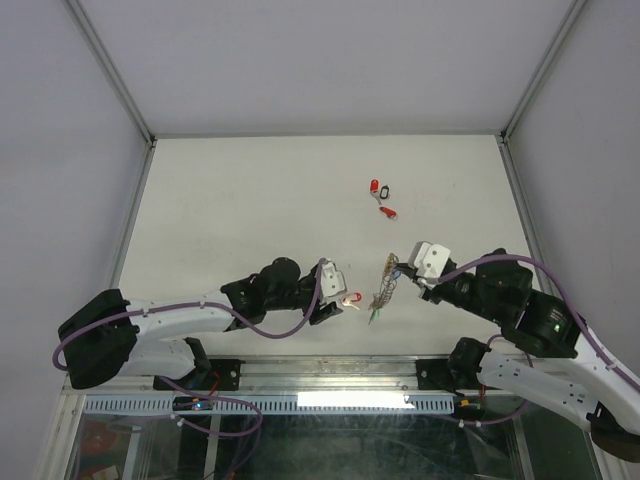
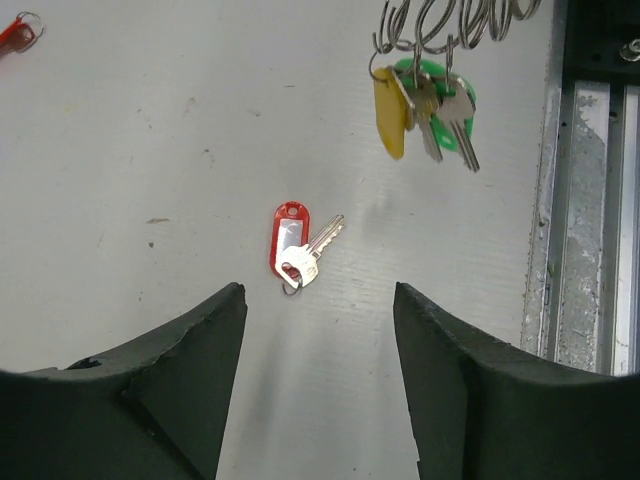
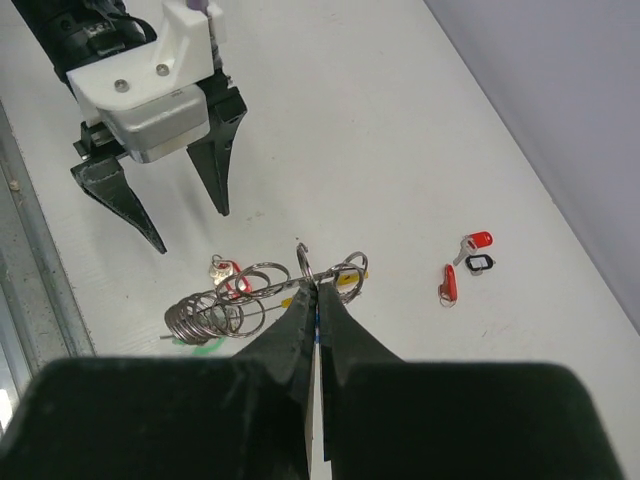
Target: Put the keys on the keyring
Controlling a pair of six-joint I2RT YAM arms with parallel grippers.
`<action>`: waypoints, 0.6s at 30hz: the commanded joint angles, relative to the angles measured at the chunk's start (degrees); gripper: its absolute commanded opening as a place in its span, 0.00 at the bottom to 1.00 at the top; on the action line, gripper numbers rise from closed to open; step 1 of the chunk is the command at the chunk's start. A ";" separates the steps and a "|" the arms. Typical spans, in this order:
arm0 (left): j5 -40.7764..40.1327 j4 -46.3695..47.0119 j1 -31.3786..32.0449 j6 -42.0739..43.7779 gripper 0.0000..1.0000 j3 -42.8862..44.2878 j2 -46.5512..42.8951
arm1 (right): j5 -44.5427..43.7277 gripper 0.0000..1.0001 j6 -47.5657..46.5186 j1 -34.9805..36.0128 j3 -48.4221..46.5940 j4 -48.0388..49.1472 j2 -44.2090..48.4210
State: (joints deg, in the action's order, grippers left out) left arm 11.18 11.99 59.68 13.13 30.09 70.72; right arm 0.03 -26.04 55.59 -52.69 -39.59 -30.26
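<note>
My right gripper (image 3: pixel 314 284) is shut on the keyring (image 3: pixel 232 301), a loop of silvery metal coils with a yellow piece, and holds it above the table near the front edge. From the keyring (image 2: pixel 448 28) hang a green-tagged key (image 2: pixel 447 110) and a yellow tag (image 2: pixel 389 112). A red-tagged key (image 2: pixel 291 241) lies flat on the table just ahead of my left gripper (image 2: pixel 318 292), which is open with nothing between its fingers. From above, the left gripper (image 1: pixel 338 291) sits just left of the keyring (image 1: pixel 383 287), with the red-tagged key (image 1: pixel 351 299) between them.
Farther back on the table lie a red-tagged key (image 1: pixel 375 186), a black-tagged key (image 1: pixel 386 187) and another red-tagged key (image 1: pixel 387 211). The metal rail of the table's front edge (image 2: pixel 590 250) runs close beside the hanging keyring.
</note>
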 commanded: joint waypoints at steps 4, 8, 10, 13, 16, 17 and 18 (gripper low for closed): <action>-0.75 5.73 2.19 15.82 0.58 -3.32 1.39 | 0.70 0.00 0.99 -0.05 -0.85 5.62 1.25; -5.57 13.48 2.44 19.87 0.57 -6.03 4.47 | 1.15 0.00 0.83 -0.09 -0.48 5.99 1.14; -5.96 17.78 2.46 20.42 0.55 -7.06 6.32 | 1.20 0.00 0.70 -0.05 -0.68 6.02 1.23; -5.14 20.51 2.46 21.76 0.51 -7.09 9.25 | 1.28 0.00 0.72 -0.05 -1.13 5.62 1.57; -4.92 23.50 2.59 22.22 0.49 -7.11 12.61 | 1.15 0.00 1.02 -0.01 -1.42 5.35 2.02; -5.16 24.28 2.63 22.45 0.48 -6.96 13.61 | 1.11 0.00 1.07 -0.04 -1.51 5.24 2.16; -5.37 24.67 2.63 22.73 0.47 -6.78 14.41 | 1.11 0.00 1.20 -0.05 -1.58 5.13 2.28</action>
State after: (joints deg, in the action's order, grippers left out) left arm 6.31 28.21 61.91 33.06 22.87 82.59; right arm 0.71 -25.61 55.59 -52.66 -38.83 -29.26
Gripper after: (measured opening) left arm 0.484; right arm 0.006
